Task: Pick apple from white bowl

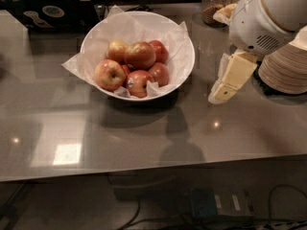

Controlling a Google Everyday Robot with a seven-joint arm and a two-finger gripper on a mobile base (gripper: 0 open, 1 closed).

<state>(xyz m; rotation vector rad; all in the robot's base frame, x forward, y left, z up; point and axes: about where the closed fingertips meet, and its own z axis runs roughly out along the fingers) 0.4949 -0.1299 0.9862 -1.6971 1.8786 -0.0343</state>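
The white bowl (184, 47), lined with crinkled white paper, stands on the grey table and holds several apples. The apple (140, 55), large and red-orange, lies on top of the pile. A yellowish-red apple (110, 74) sits at the front left, and a red apple with a small sticker (136, 83) at the front. Smaller dark red apples (159, 73) lie on the right side. My gripper (217, 96), pale yellow below a white rounded arm (261, 18), hangs just right of the bowl's rim, apart from it and above the table. It holds nothing.
A stack of pale paper plates (287, 66) stands at the right edge behind the arm. A glass jar (216, 1) sits at the back. A dark laptop-like object (48, 13) lies at the back left. Cables lie on the floor under the table's front edge.
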